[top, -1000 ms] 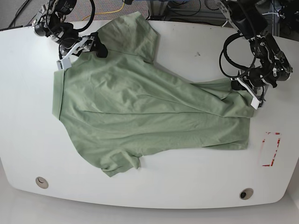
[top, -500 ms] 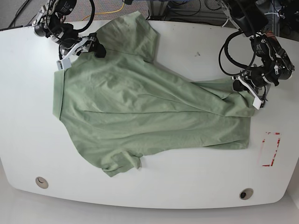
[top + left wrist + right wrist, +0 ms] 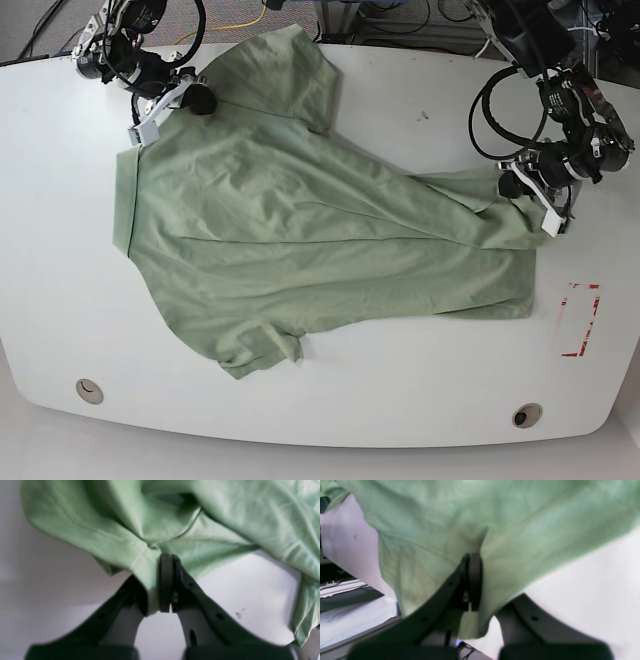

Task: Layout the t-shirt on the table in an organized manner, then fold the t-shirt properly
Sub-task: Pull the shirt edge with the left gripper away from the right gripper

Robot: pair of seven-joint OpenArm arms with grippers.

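Tool state first: the left tool (image 3: 166, 580) is clenched on a bunched fold of the t-shirt (image 3: 300, 240), its two dark jaws pressed together with pale green cloth pinched between them. The right tool (image 3: 472, 582) is likewise clamped on the fabric, which drapes over and around its jaws in the right wrist view.

Taking the t-shirt as landmark, it lies spread across the middle of the worktop (image 3: 400, 400), mostly flat but crooked. The left tool (image 3: 545, 200) grips it at the corner nearest the red marking (image 3: 578, 320); the right tool (image 3: 165, 100) grips it at the opposite far corner, beside the upper sleeve. One sleeve pokes over the worktop's far edge, and the other lies curled at the near side of the garment. A long diagonal crease runs through the body, and the cloth bunches up near the left tool.

By my reading the task is early: the shirt is partly laid out, yet it is not square to the worktop and not smooth. Straightening, flattening the sleeves, and all of the folding remain.
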